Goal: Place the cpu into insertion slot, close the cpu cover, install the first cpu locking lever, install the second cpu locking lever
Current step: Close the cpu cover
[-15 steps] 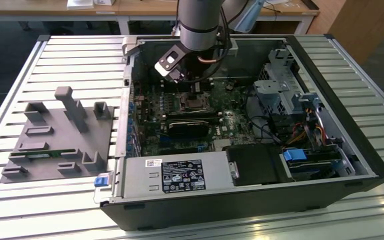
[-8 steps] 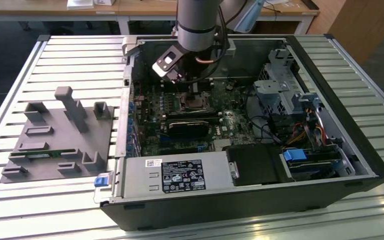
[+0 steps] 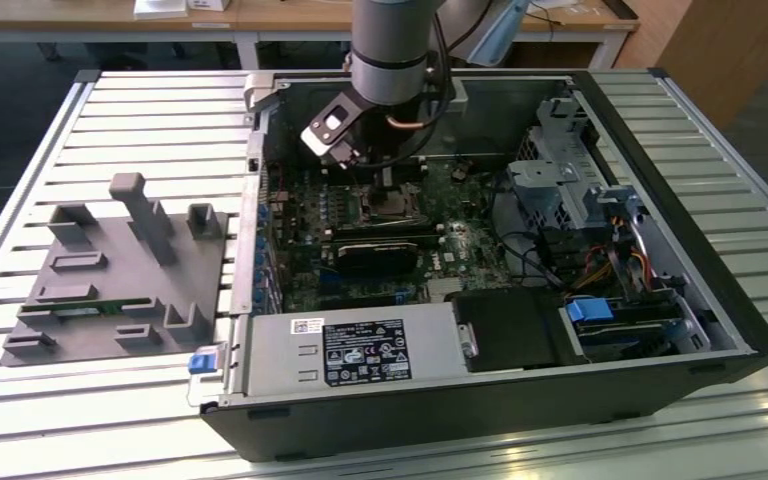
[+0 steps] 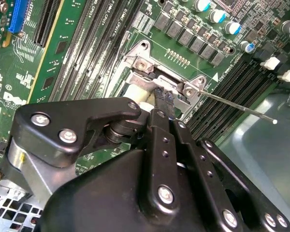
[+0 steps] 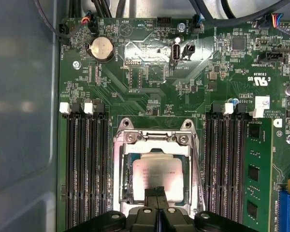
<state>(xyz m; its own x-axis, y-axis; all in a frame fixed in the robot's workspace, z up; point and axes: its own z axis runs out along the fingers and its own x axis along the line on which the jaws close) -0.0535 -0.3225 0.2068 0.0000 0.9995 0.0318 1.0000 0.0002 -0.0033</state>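
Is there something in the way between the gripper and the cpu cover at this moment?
Nothing visible stands between them. In the first wrist view the gripper is right at the edge of the cpu cover, which lies around the cpu. In the second wrist view a thin lever rod sticks out to one side, not across the path.

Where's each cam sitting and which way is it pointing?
Exterior view: off-arm, high, looking down into the open computer case; arm and gripper show.
First wrist view: on the arm, facing flat onto the circuit board; fingertips over the cpu.
Second wrist view: on the arm, slanting past the gripper's linkage toward a lever.
Both wrist views share gripper and cpu cover.
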